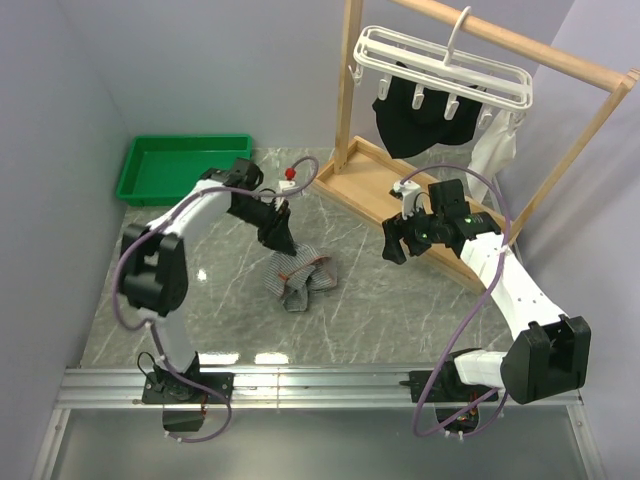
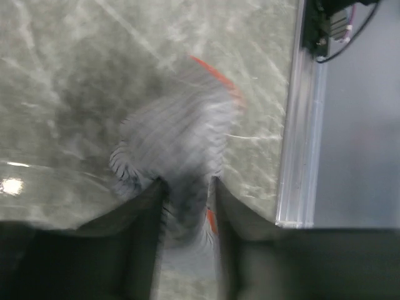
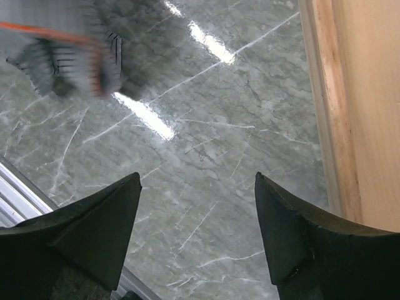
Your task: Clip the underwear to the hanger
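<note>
The grey-and-white pinstriped underwear (image 1: 300,278) lies crumpled on the marble table, with an orange trim line; it shows blurred in the left wrist view (image 2: 175,144) and at the top left of the right wrist view (image 3: 62,56). My left gripper (image 1: 281,240) is at its upper edge, the fingers opening above the cloth (image 2: 186,206). My right gripper (image 1: 397,240) is open and empty above bare table, to the right of the underwear. The white plastic hanger (image 1: 440,65) with dangling clips hangs by its hook from the wooden rack's bar.
A black garment (image 1: 420,115) and a small white cloth (image 1: 497,150) hang from the hanger's clips. The wooden rack (image 1: 385,185) stands at the back right, its base beside my right gripper (image 3: 356,112). A green tray (image 1: 180,165) sits at the back left. A small red-and-white part (image 1: 290,178) is on top of my left gripper.
</note>
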`<state>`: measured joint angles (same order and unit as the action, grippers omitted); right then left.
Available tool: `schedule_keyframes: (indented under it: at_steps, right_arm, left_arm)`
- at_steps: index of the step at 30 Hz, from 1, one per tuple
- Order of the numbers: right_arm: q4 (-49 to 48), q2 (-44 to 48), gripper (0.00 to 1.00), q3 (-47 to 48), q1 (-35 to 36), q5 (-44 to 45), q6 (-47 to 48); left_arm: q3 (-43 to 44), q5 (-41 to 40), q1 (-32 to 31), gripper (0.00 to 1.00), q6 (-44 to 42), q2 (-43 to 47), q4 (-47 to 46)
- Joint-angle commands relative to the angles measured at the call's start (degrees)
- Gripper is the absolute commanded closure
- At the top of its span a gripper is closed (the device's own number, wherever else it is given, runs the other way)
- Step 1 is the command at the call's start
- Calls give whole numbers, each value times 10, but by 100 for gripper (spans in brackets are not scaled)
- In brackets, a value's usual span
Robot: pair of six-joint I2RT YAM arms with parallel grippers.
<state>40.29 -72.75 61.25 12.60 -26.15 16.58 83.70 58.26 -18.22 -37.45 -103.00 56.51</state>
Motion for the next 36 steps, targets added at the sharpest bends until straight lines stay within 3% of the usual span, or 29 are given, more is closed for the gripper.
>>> schedule_keyframes:
  at_steps: [1,2,8,12,13,16,19,22,26,30,33,34,36]
  right_arm:
    - [-2,16,20,-10,3,-9,-2]
    - [-6,16,21,-14,7,-9,-6]
    - [-54,8,30,-43,29,7,-47]
    - [-96,2,34,-54,70,44,-66]
    - [-106,0,35,-50,78,56,-72]
    - [-138,-29,37,-25,105,79,-80]
    - [-152,-82,40,24,134,107,-81]
    - [-152,-140,41,65,167,131,-79]
    - [-144,-202,41,91,190,145,-75]
    - [-105,-223,39,106,194,103,-83]
    - [-78,-223,36,104,195,83,-90]
    - [-72,-222,36,105,194,74,-102]
    - [-59,-218,36,102,193,69,-117]
  left_arm:
    - [87,25,19,52,32,-54,20]
    - [95,26,27,42,44,-62,18]
    - [46,-15,108,33,129,20,-106]
    - [-33,-89,116,34,106,101,-108]
    - [-90,-101,116,35,110,123,-119]
    - [-209,-160,116,34,175,235,-202]
    - [-280,-186,116,32,225,292,-264]
    - [-321,-222,116,32,331,321,-307]
    - [-368,-305,101,30,345,347,-366]
    - [-376,-312,71,34,271,332,-381]
    - [-390,-263,70,38,98,338,-378]
    - [-394,-232,70,38,-13,351,-361]
    - [-397,-211,70,38,-135,363,-331]
